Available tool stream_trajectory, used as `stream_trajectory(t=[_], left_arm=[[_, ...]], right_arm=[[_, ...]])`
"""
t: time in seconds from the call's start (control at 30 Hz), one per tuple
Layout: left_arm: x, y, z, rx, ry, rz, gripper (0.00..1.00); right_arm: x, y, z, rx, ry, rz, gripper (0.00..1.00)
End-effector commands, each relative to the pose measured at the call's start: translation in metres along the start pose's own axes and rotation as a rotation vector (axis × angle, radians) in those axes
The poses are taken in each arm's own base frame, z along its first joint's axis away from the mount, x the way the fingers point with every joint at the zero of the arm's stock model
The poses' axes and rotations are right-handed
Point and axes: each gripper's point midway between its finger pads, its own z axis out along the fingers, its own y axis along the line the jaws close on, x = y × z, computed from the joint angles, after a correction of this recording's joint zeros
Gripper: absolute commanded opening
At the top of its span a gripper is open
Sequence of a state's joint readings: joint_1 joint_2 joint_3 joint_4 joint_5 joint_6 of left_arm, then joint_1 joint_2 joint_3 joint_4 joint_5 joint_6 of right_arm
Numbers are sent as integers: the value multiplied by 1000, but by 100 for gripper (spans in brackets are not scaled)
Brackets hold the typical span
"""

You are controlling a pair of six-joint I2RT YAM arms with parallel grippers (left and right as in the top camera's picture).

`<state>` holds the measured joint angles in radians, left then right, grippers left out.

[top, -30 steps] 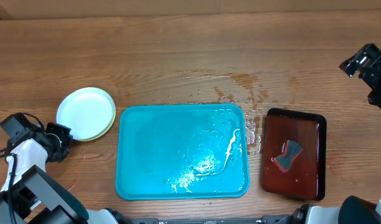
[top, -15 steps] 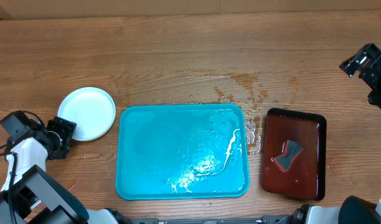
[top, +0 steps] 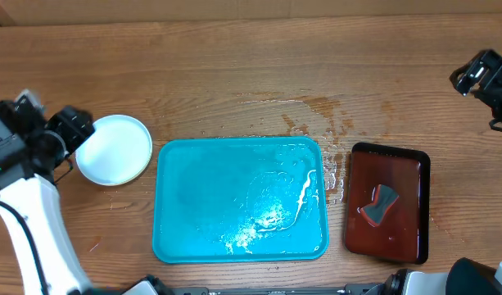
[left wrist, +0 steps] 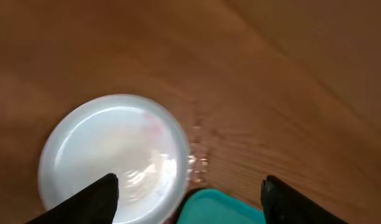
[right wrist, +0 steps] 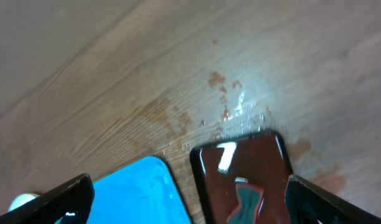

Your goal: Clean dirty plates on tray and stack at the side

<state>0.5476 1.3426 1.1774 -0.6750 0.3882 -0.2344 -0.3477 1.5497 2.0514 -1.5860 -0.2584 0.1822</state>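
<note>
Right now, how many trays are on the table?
2. The big turquoise tray lies in the middle of the table. The smaller dark red-brown tray lies beside it, on the right arm's side, with a grey thing in it. None looks hidden.

Two trays (top: 185,188) (top: 402,238), one visible plate (top: 111,147), one sponge (top: 379,205)

No writing, label or number is legible on the plates (top: 113,149), the tray (top: 185,197) or the table (top: 234,65).

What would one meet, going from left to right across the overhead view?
The left pincer → plates → turquoise tray → dark red tray → right pincer.
</note>
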Motion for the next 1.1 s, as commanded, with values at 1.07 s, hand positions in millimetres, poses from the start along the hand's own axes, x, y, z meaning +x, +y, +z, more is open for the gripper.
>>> stream_trajectory(t=[1.07], left_arm=[[72,-131,-262,235,-524,689,97]], right_arm=[[101,117,-149,-297,-405,-913,100]])
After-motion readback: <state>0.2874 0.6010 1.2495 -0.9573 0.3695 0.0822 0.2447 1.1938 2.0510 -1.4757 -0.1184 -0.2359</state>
